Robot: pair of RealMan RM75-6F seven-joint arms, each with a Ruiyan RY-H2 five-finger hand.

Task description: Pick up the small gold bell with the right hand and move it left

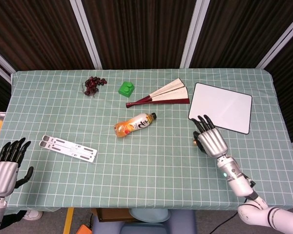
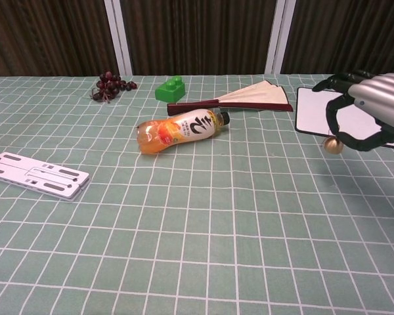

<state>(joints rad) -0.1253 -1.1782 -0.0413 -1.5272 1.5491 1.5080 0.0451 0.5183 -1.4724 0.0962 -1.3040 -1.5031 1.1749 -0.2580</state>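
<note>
The small gold bell [image 2: 333, 145] hangs just above the tablecloth, pinched between the thumb and a finger of my right hand [image 2: 364, 108]. In the head view the bell [image 1: 196, 142] peeks out at the left side of the right hand [image 1: 211, 140], which is near the lower left corner of the white board [image 1: 220, 107]. My left hand [image 1: 5, 165] is over the table's front left edge, fingers spread and holding nothing; the chest view does not show it.
An orange juice bottle [image 1: 135, 124] lies mid-table, left of the bell. A folding fan [image 1: 161, 93], a green block [image 1: 127, 88] and grapes [image 1: 94, 84] lie further back. A white folded stand [image 1: 68, 148] lies at the front left.
</note>
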